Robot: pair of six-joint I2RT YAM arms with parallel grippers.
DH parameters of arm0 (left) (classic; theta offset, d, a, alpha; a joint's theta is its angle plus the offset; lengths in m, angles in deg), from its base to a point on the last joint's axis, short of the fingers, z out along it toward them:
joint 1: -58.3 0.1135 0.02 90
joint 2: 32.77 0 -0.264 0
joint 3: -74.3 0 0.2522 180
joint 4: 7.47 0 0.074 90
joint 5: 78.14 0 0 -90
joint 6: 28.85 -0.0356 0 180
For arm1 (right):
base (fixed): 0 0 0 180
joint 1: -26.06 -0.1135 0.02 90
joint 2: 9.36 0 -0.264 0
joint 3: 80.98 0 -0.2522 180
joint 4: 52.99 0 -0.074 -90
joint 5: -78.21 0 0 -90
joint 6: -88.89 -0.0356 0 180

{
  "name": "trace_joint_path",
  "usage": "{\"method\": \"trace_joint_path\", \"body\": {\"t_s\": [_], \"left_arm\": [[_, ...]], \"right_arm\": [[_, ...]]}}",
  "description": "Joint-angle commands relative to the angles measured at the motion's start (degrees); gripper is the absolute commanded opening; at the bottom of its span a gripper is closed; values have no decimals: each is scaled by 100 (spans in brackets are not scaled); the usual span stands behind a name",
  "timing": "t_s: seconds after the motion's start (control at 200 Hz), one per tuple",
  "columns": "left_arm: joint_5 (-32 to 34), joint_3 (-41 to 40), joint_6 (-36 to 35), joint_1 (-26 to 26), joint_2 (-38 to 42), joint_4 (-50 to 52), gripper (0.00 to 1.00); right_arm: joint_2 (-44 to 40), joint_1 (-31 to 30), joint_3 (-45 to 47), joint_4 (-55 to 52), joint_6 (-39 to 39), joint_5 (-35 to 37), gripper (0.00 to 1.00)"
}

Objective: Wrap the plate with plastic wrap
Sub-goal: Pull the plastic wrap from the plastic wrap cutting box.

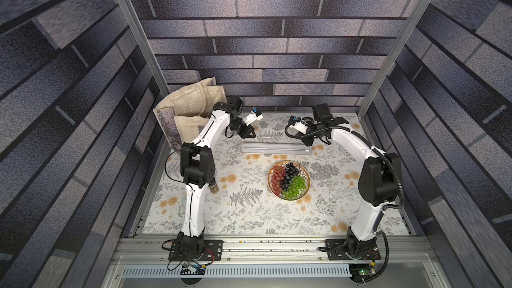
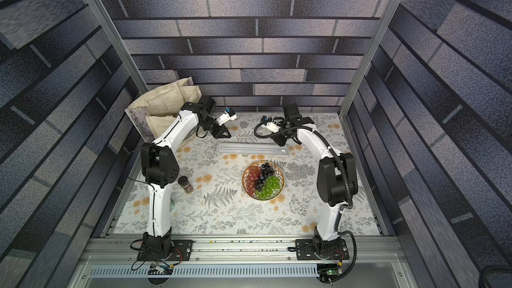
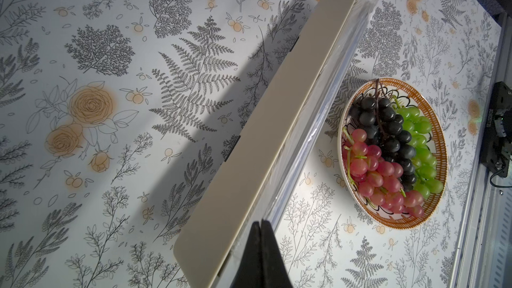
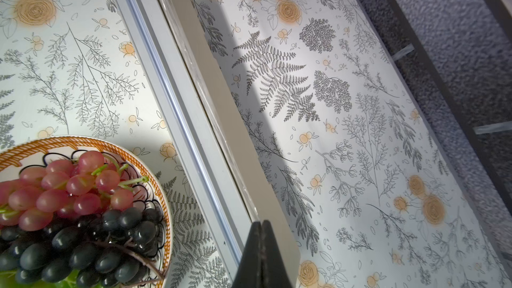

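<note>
While both tools are clamped on the plastic wrap, the left gripper pinching the left end of its free edge and the right gripper the right end, the film is drawn only a little way out of the dispenser box. The box lies across the table just on the far side of the plate (grapes heaped above its rim), which sits right of centre. Likely risks are that uneven pulling skews or tears the film, a thin pinch slips, the light box drags along, or a low pass snags on the grapes.
</note>
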Motion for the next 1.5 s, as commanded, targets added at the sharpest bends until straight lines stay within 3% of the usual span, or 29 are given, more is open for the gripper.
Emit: {"method": "trace_joint_path", "body": {"t_s": [0.0,0.481,0.641,0.897,1.067,1.162,1.388,1.493], "left_arm": [[-253,73,121,30,458,-17,0],[-229,824,208,-112,393,246,0],[-73,818,149,-156,284,362,0],[35,703,73,-178,308,361,0],[83,683,42,-164,341,386,0],[105,665,24,-155,346,392,0],[148,638,0,-146,357,412,0],[159,629,7,-132,365,405,0]], "right_arm": [[-362,47,22,236,20,104,0],[-682,65,-137,92,200,272,0],[-599,92,-55,-83,319,-217,0],[140,263,-295,-227,434,-1275,69],[764,320,-825,-618,654,-1883,92],[1130,323,-1020,-668,735,-1845,99],[1990,320,-2004,-1298,781,-1963,100],[2159,327,-2198,-1655,890,-2031,90]]}}
